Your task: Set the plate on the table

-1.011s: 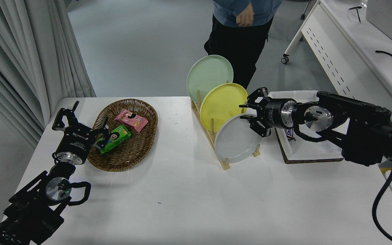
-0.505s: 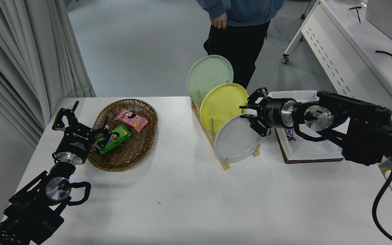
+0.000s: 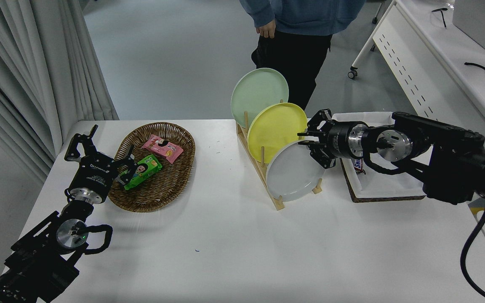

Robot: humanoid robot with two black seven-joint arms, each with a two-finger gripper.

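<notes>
The light grey plate (image 3: 294, 172) stands on edge in the front slot of a wooden rack (image 3: 267, 176), on the white table (image 3: 234, 244). A yellow plate (image 3: 274, 128) and a pale green plate (image 3: 258, 94) stand behind it. My right gripper (image 3: 301, 139) comes in from the right at the grey plate's upper right rim. Its fingers are a little apart, one on each side of the rim, and the plate still rests in the rack. My left gripper (image 3: 99, 153) is parked open at the lower left, beside the basket.
A wicker basket (image 3: 158, 166) with snack packets sits at the left. A white tray (image 3: 383, 179) holding a chocolate bar lies under my right arm. A person (image 3: 297, 38) stands behind the rack at the far side. A white desk (image 3: 436, 54) is at the top right.
My right gripper has shifted very slightly and its fingertips have drawn a little closer at the grey plate's rim. The person at the far side has shifted. The plate has not moved.
</notes>
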